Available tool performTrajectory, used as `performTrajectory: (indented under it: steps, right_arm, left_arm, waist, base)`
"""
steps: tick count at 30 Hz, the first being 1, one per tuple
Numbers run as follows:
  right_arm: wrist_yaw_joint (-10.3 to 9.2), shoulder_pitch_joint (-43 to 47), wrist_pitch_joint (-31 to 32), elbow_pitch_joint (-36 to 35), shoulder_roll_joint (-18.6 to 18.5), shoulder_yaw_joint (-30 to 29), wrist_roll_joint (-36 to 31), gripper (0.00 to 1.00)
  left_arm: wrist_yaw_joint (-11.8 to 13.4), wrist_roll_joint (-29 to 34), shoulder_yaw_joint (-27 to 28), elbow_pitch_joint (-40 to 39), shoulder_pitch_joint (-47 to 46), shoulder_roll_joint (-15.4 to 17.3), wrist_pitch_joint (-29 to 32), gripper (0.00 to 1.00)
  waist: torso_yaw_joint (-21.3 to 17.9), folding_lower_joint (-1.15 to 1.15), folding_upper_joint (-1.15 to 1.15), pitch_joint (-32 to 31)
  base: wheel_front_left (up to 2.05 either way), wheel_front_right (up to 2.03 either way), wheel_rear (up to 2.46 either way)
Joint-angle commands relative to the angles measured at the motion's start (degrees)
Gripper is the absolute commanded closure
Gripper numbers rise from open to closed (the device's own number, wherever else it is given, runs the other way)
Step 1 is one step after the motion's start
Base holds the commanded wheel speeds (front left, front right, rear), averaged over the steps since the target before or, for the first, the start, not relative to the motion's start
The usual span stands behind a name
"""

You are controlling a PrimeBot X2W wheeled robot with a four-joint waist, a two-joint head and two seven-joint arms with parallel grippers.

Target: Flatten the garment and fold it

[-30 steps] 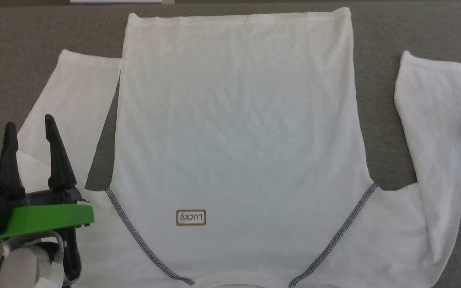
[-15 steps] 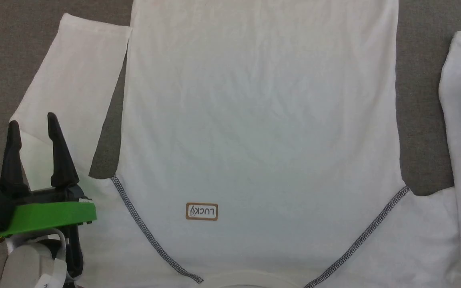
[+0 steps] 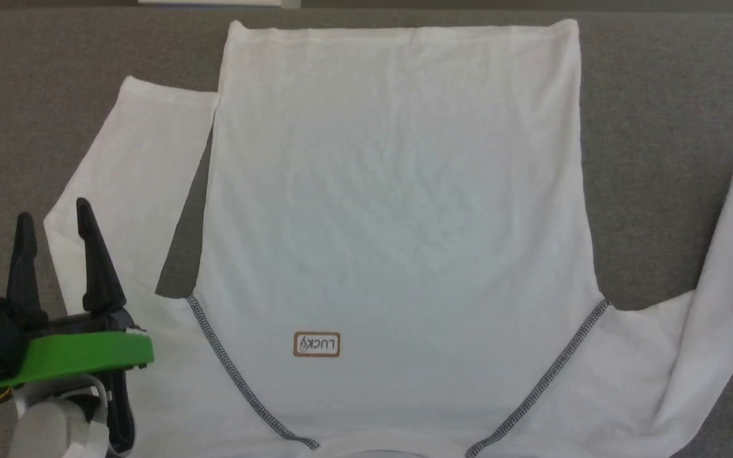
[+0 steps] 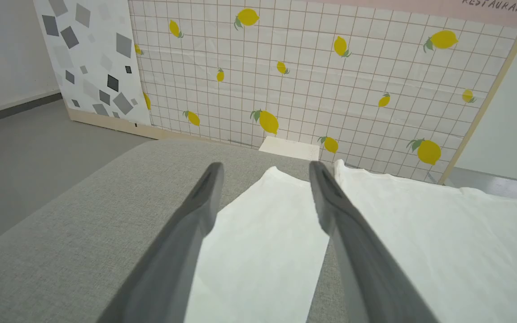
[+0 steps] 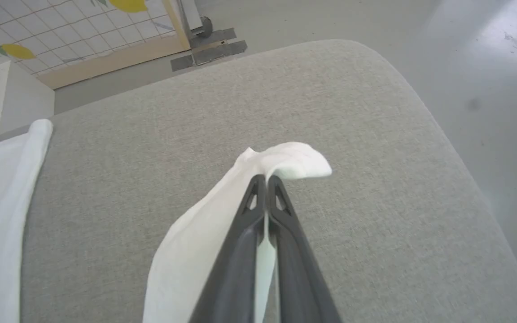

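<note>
Your right claw [image 5: 266, 177] is clamped on the cuff end of the garment's [image 3: 392, 191] right sleeve [image 5: 294, 161]. The two dark fingers are pressed together with a sliver of white cloth between them, and the cuff flops over their tips. Your left claw [image 3: 53, 212] stands wide apart with nothing in it. It is over the garment's left sleeve [image 3: 144, 165], fingers pointing along the sleeve toward its cuff. The tips do not touch the cloth. A green collar [image 3: 80, 356] rings that wrist, with the pale forearm below it.

The garment lies spread front-up on the grey fabric-covered bench [image 3: 659, 127], hem at the far side and neckline nearest you. Its body is flat with faint creases. The "LUCKY" patch [image 3: 316, 344] sits between the two dark zigzag seams [image 3: 239, 381], closer to the left one. The left sleeve lies flat beside the body, and the right sleeve is drawn out well away from it.

Past the garment's hem the bench ends in rounded corners. A white box [image 4: 290, 147] stands just behind that edge. Behind it are a grid-pattern panel with yellow lemons [image 4: 330, 80] and a white panel scattered with grey squares [image 4: 92, 58]. Grey floor [image 4: 25, 148] surrounds the bench.
</note>
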Motion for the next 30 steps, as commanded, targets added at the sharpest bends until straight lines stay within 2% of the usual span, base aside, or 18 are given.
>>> performTrajectory:
  steps: [1, 4, 9, 12, 15, 20, 25, 30]
  right_arm:
    - [-0.09, 2.28, -0.37, -0.07, -1.19, -1.41, 0.57, 1.0]
    - [-0.09, 6.89, -0.47, 0.14, -3.64, -4.78, 1.81, 1.0]
    - [-0.09, 13.13, -1.68, -1.02, -5.46, -9.03, 3.33, 1.0]
    - [-0.09, 15.22, -3.26, -2.5, -5.39, -10.62, 3.18, 1.0]
    - [-0.09, 16.76, -3.92, -4.69, -4.71, -9.41, 4.58, 1.0]
    - [-0.09, 19.86, -4.43, -13.48, -3.33, -1.6, 9.32, 1.0]
    - [-0.09, 22.33, -1.72, -24.61, -1.1, 11.01, 14.35, 1.0]
    - [-0.09, 22.73, 0.93, -30.75, 3.46, 25.37, 17.86, 1.0]
  left_arm:
    - [-0.32, 0.24, 0.42, 0.12, 1.03, -0.56, -0.26, 0.0]
    - [-0.65, 0.37, 0.99, 0.27, 2.49, -1.45, -0.26, 0.0]
    - [-0.89, 0.65, 2.12, 0.08, 4.78, -2.46, -0.26, 0.0]
    - [-1.18, 0.76, 2.78, -0.11, 5.9, -2.81, -0.26, 0.0]
    - [-1.29, 0.84, 3.34, -0.22, 6.55, -3.17, -0.26, 0.0]
    - [-1.67, 1.05, 3.73, -0.09, 7.68, -3.72, -0.26, 0.0]
    - [-1.82, 1.32, 3.66, 0.24, 8.34, -4.17, -0.26, 0.0]
    - [-2.04, 1.55, 3.23, 0.57, 8.53, -4.42, -0.26, 0.0]
  waist:
    - [-1.78, 0.0, 0.0, -4.9]
    - [-2.36, 0.0, 0.0, -7.23]
    - [-3.22, 0.0, 0.0, -9.83]
    - [-3.37, 0.0, 0.0, -10.74]
    - [-3.23, 0.0, 0.0, -11.49]
    - [-2.85, 0.0, 0.0, -12.77]
    - [-2.06, 0.0, 0.0, -14.37]
    - [-0.95, 0.0, 0.0, -15.65]
  base:
    - [0.0, 0.0, 0.0]
    - [0.0, 0.0, 0.0]
    - [0.0, 0.0, 0.0]
    - [0.0, 0.0, 0.0]
    - [0.0, 0.0, 0.0]
    - [0.0, 0.0, 0.0]
    - [0.0, 0.0, 0.0]
    - [0.0, 0.0, 0.0]
